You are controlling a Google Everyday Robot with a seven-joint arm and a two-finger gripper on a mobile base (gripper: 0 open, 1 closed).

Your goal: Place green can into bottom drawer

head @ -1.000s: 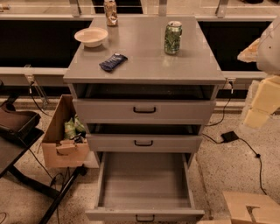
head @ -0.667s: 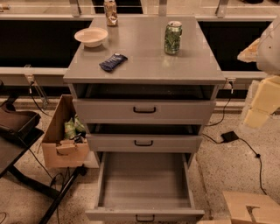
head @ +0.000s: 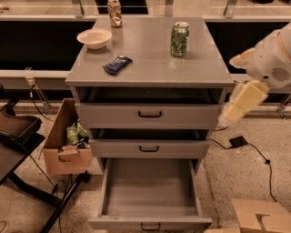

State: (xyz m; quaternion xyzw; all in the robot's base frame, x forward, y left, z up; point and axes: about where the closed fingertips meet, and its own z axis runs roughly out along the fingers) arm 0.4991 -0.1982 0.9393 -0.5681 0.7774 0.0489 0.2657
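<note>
The green can (head: 179,39) stands upright on the right rear part of the grey cabinet top (head: 154,63). The bottom drawer (head: 150,191) is pulled fully out at the foot of the cabinet, and its flat tray holds nothing. My gripper (head: 237,106) hangs off the cream arm (head: 273,59) at the cabinet's right side, higher than the cabinet top. It is to the right of the can, nearer the front, and touches nothing.
On the cabinet top are a white bowl (head: 94,37), a dark blue packet (head: 117,64) and a tan crumpled can (head: 114,11). Two upper drawers (head: 149,114) stand slightly open. A cardboard box (head: 66,145) sits on the left, another (head: 261,216) at the bottom right, and a cable with an adapter (head: 238,141) lies on the floor.
My arm and gripper have swung left, closer to the cabinet's right side. The can, the drawers and the other items have not moved.
</note>
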